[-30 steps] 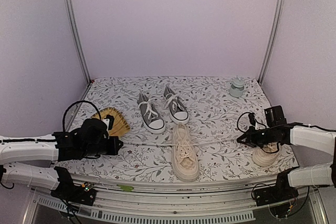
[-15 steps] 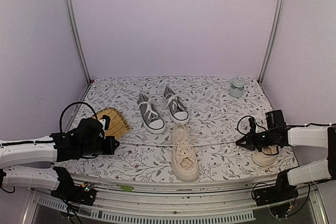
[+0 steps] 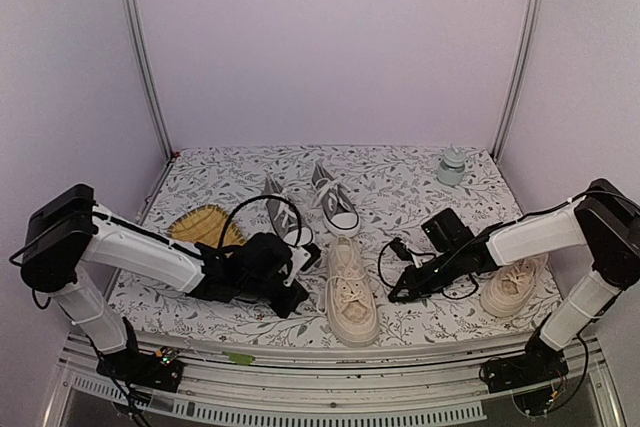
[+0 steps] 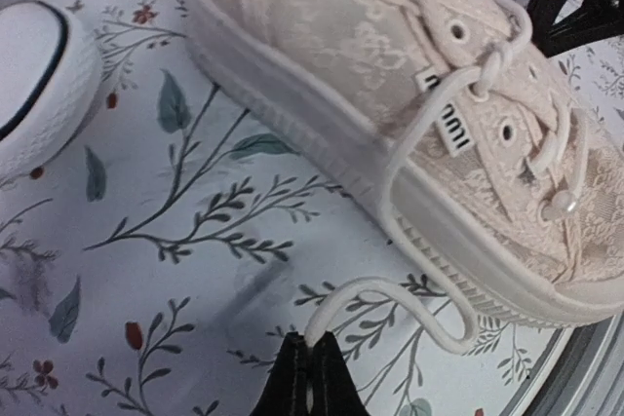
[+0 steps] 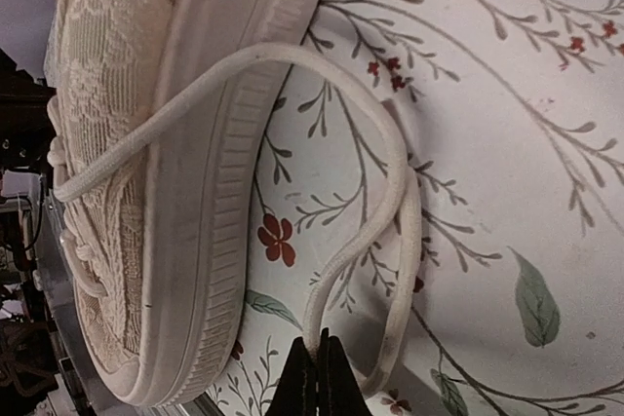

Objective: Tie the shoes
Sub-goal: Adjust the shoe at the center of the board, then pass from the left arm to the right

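1. Shoes first, from overhead: the cream shoe I'm working on sits near the front edge of the desk, toe toward me, between my two arms. The second cream shoe stands off to the right, and the grey pair sits behind the first one. The left claw and right claw sit low on either side of the cream shoe.
2. Left wrist: the left claw is pinched together on the left lace end, which curls slack from the eyelets over the sole to the desk.
3. Right wrist: the right claw is likewise clamped on the right lace end, which loops loosely beside the sole.
4. My read: both ends are in hand, and letting go of the right one comes next. I'd lay it down gently so the shoe isn't dragged.
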Controlling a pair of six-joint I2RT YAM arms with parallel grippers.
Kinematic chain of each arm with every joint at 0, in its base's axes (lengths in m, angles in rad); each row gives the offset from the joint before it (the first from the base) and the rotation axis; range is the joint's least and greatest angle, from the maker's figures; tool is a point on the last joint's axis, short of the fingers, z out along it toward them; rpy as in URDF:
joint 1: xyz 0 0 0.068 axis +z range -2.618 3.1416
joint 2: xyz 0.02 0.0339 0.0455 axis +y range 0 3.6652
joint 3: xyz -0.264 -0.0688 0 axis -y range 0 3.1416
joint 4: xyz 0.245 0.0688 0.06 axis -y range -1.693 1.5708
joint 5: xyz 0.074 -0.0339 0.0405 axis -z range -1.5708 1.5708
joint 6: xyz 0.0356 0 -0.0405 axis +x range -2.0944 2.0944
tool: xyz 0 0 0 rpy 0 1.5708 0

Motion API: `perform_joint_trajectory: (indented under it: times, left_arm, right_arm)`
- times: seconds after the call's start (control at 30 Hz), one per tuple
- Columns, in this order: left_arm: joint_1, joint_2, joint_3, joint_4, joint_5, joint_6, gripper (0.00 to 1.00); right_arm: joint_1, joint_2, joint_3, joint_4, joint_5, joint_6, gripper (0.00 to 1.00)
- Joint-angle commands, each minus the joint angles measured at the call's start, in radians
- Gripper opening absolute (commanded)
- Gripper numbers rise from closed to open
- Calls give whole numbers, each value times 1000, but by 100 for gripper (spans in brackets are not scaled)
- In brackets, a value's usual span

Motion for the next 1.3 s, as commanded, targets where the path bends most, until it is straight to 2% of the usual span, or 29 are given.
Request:
perform_joint_trajectory:
  times: [0.0,0.17,0.47,0.63,0.77,0.83,0.93,0.97,1.1,1.27]
  left_arm:
    - [-38,120,91,97,119,162,0]
    - [-48,177,136,113,164,190,0]
    - [-48,124,109,109,131,185,0]
    - [-44,0,114,28,21,243,0]
    - [-50,-133,145,0,-8,300,0]
    - [-53,-182,166,4,-28,329,0]
    - [-63,-238,185,37,-51,373,0]
    - [-64,-249,188,54,-49,385,0]
    - [-73,-269,214,98,-69,421,0]
    - [-75,-299,214,171,-93,433,0]
  right_arm:
    - [57,41,48,74,-77,-27,0]
    - [118,67,77,94,-112,-40,1]
    - [124,83,115,73,-125,-57,1]
    - [122,15,159,-127,-37,-137,1]
    - [123,-69,228,-310,18,-232,2]
    - [122,-111,250,-385,19,-272,10]
    - [123,-193,275,-437,38,-318,35]
    - [125,-224,279,-422,41,-332,40]
    - [172,-281,273,-225,57,-400,57]
    - [247,-171,265,105,16,-485,62]
